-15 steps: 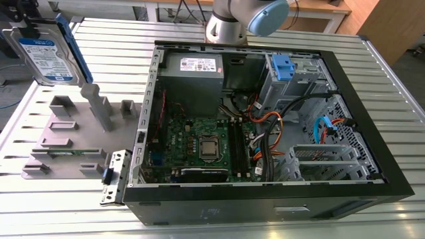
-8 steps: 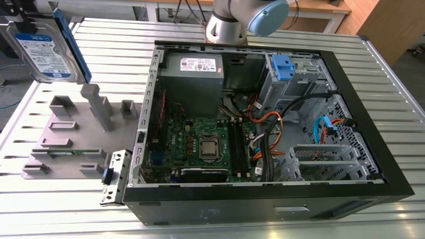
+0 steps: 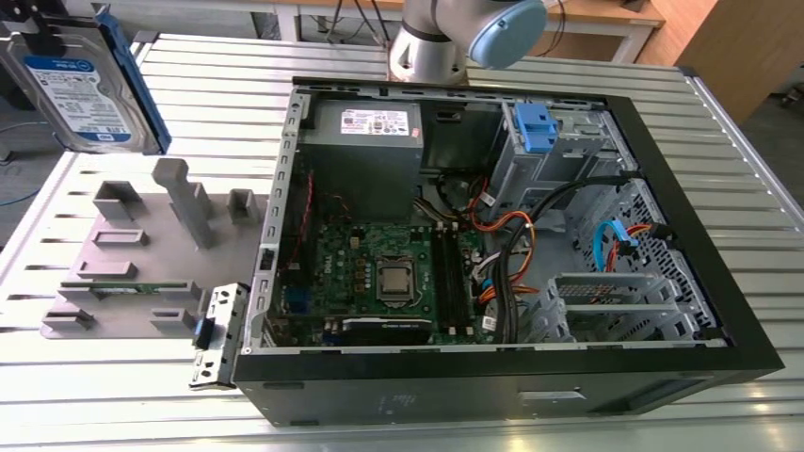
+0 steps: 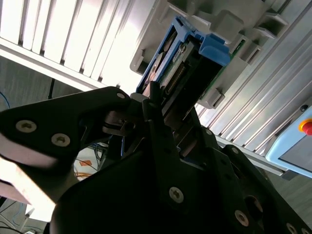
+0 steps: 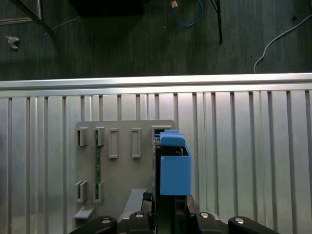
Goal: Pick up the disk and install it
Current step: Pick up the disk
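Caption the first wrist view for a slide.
Hand holds the blue-framed disk over the grey fixture plate.

No print can be read. The disk (image 3: 94, 85) carries a white-and-blue label (image 3: 73, 89) (lettering too small to make out). The power supply (image 3: 364, 160) has a white sticker (image 3: 377, 121), its text also unreadable.

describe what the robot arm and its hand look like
The arm is a smooth silver-grey tube with a rounded light-blue joint cap. In the second wrist view, the hand is matte black, built of angular plates and linkage bars fastened with small silver screw heads.
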You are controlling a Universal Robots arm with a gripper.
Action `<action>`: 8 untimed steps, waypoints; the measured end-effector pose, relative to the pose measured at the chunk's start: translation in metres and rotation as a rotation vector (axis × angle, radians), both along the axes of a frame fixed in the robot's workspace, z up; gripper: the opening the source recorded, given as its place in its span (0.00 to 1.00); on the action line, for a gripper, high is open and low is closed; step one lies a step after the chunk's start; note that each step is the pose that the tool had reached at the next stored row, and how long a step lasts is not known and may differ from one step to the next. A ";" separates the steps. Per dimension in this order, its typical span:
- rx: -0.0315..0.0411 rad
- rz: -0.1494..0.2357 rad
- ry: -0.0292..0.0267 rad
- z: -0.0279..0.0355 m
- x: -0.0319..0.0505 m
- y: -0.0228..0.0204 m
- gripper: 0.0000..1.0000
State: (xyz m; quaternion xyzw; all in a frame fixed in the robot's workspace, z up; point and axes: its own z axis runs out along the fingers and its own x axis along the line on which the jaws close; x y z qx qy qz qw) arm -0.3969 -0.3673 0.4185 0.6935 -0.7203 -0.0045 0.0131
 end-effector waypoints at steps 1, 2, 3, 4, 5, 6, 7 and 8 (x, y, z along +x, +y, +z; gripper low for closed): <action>0.0001 0.000 0.0003 0.0004 0.0000 0.0000 0.35; 0.0004 0.000 0.0002 0.0004 0.0000 0.0000 0.35; 0.0003 0.000 0.0003 0.0005 0.0000 0.0000 0.35; 0.0003 0.000 0.0003 0.0007 0.0000 0.0000 0.35; 0.0003 0.000 0.0003 0.0009 0.0000 0.0000 0.35; 0.0004 0.000 0.0002 0.0011 0.0000 0.0000 0.35; 0.0003 0.000 0.0002 0.0014 0.0000 0.0000 0.35; 0.0003 0.000 0.0003 0.0017 0.0000 0.0000 0.35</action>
